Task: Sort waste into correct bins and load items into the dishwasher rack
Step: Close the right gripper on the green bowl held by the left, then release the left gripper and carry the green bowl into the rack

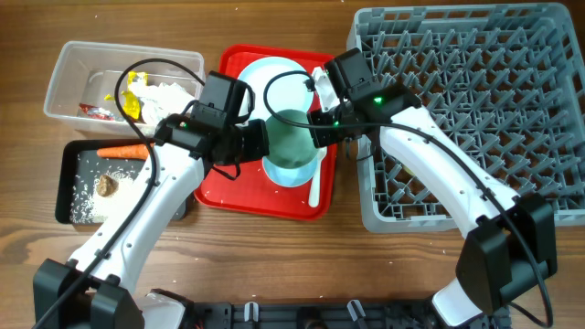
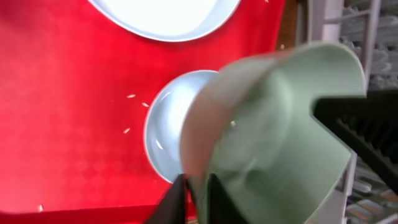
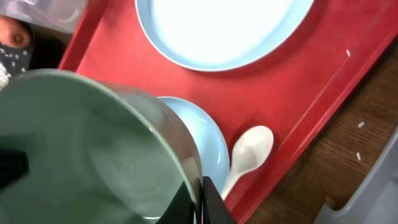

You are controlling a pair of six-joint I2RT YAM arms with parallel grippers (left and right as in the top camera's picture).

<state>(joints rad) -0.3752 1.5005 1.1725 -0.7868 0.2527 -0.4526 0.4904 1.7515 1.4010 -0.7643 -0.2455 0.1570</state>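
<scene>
Green bowl (image 1: pixel 294 137) pinched between left hand (image 2: pixel 198 193), right hand (image 3: pixel 200 196); blue bowl (image 3: pixel 208 137) beneath, spoon (image 3: pixel 252 149) beside.

Worktop (image 1: pixel 274 265) is wood, mid-brown, with darker streaks. Grain runs left-right in the overhead view, and there are a few small dark knots near the far edge. It fills the frame on all sides. The right wrist view shows the same wood (image 3: pixel 348 149) lower right, with fine straight grain and a matte finish. The left wrist view only catches a blurred sliver. Black rail (image 1: pixel 302 315) runs along the near edge, too dark to read detail. Light is even and diffuse from above. Shadows are soft and short, with no glare on the wood.
</scene>
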